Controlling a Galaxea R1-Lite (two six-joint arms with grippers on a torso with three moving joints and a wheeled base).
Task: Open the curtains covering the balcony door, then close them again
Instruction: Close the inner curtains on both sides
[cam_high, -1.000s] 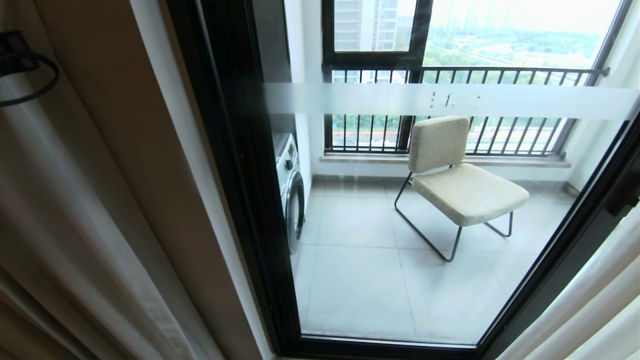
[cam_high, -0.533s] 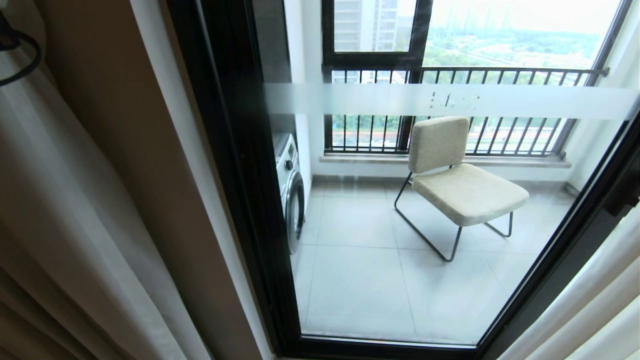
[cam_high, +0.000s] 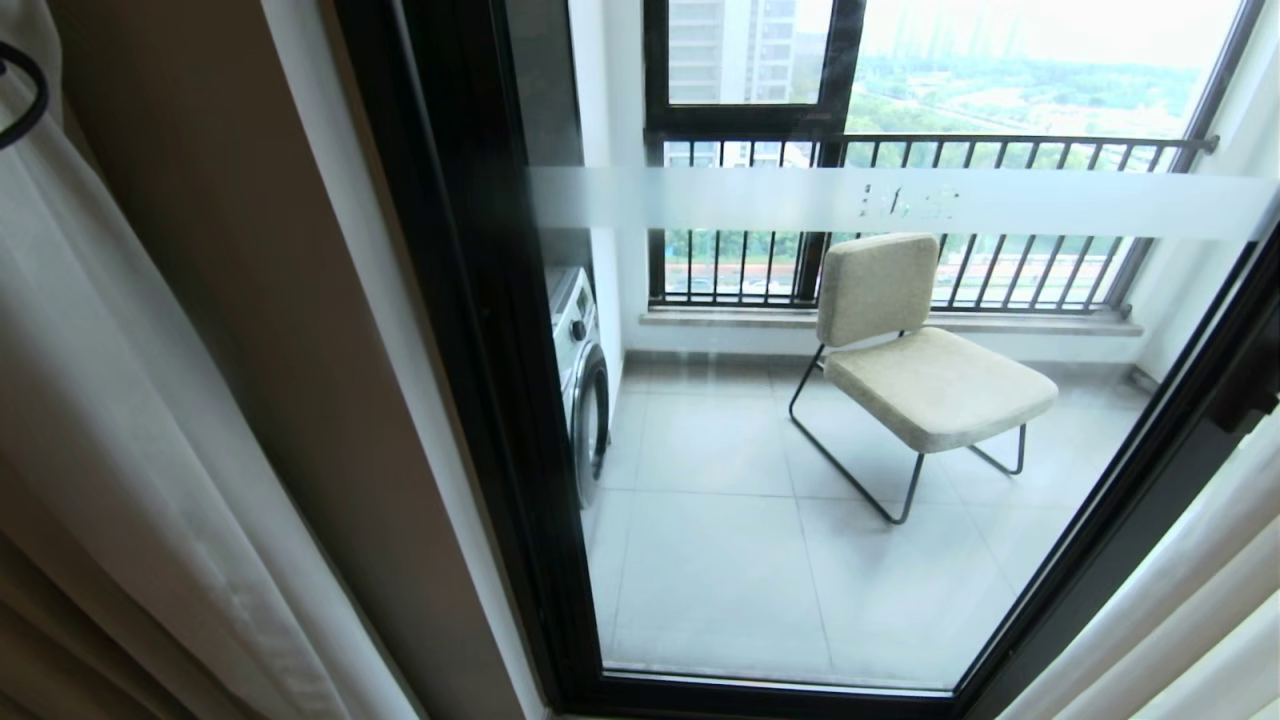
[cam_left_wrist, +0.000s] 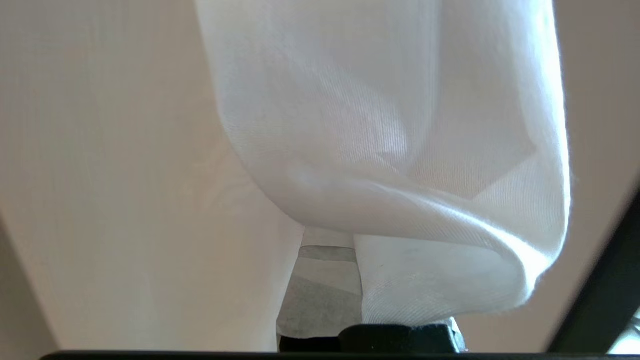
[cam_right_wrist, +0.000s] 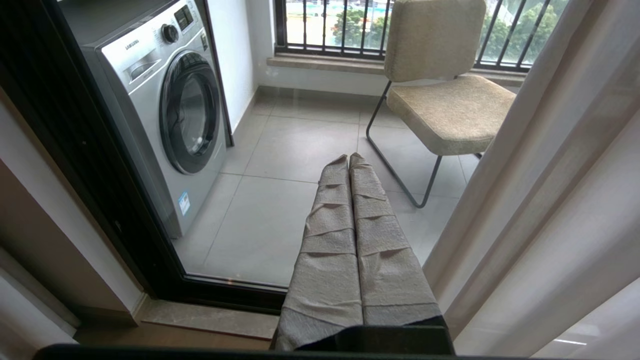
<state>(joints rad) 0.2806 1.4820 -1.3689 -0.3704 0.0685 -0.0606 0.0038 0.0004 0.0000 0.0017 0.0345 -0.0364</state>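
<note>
Left wrist view: the left gripper (cam_left_wrist: 320, 300) has its wrapped fingers pinched on a fold of the white sheer curtain (cam_left_wrist: 400, 175), bunched at the left of the balcony door (cam_high: 850, 400). The glass stands uncovered, so the opening half looks done. Closing comes next, I'd say: carry that fold rightward across the pane. The right gripper (cam_right_wrist: 349, 162) hangs idle, fingers pressed together, empty.
</note>
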